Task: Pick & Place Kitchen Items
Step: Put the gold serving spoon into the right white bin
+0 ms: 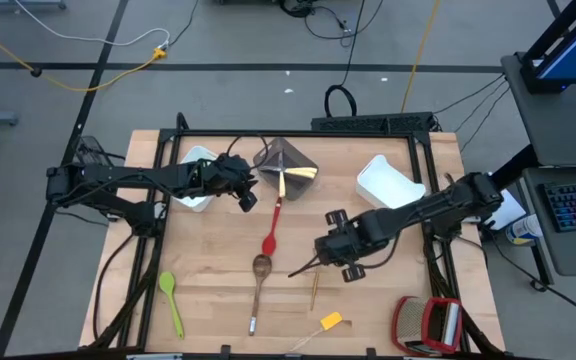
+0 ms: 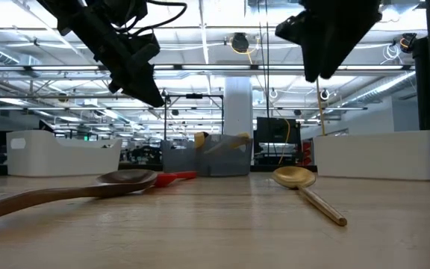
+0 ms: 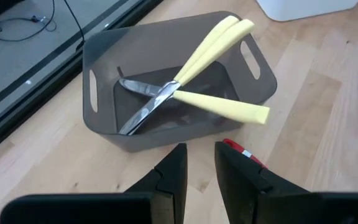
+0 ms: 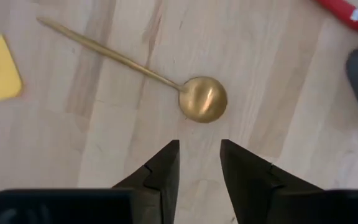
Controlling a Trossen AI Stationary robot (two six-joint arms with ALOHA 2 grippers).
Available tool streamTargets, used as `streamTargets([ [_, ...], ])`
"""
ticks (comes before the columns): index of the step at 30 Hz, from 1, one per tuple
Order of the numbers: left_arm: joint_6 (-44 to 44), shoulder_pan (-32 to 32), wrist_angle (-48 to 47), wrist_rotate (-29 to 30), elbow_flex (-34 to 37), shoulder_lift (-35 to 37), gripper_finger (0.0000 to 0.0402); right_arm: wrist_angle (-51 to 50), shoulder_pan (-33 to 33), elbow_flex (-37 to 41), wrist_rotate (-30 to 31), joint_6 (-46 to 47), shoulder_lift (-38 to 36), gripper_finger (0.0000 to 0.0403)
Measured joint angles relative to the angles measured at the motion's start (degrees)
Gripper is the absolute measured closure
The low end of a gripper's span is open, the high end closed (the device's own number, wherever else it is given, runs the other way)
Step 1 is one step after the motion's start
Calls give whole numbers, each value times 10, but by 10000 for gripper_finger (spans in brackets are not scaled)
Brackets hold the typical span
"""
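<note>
Surface (image 1: 218, 250): wooden, bare boards open around the middle.
Grey bin (image 1: 286, 168): far middle, holds three pale-handled knives (image 3: 191, 81), crossed.
Left claw (image 3: 199, 171): above surface beside grey bin's near wall, fingers slightly spread, empty.
Right claw (image 4: 199, 163): hovering near gold spoon (image 4: 201, 99), fingers slightly spread, empty.
Red spoon (image 1: 273, 228): near the bin.
Wooden spoon (image 1: 259, 285): mid-surface.
Green spoon (image 1: 171, 300): near left edge.
Yellow piece (image 1: 331, 320): front edge.

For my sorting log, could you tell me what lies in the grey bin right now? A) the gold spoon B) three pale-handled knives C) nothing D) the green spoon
B: the left wrist view shows three pale-handled knives lying crossed inside the grey bin.
</note>
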State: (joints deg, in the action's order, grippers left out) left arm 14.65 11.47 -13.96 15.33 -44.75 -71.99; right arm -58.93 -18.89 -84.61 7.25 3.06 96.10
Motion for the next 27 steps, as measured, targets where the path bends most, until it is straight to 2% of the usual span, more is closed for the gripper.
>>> streamTargets([
  [4, 5, 0, 0, 1, 0, 0, 316, 58, -14, 36, -30, 8, -13, 309],
  [10, 23, -1, 0, 2, 0, 0, 316, 210, -16, 132, -60, 8, -33, 309],
  [16, 31, -32, 0, -3, 10, 0, 316, 322, -14, 203, -61, 8, -39, 281],
  [27, 124, -119, -36, -3, 17, 0, 316, 472, -14, 267, -80, 6, -39, 227],
])
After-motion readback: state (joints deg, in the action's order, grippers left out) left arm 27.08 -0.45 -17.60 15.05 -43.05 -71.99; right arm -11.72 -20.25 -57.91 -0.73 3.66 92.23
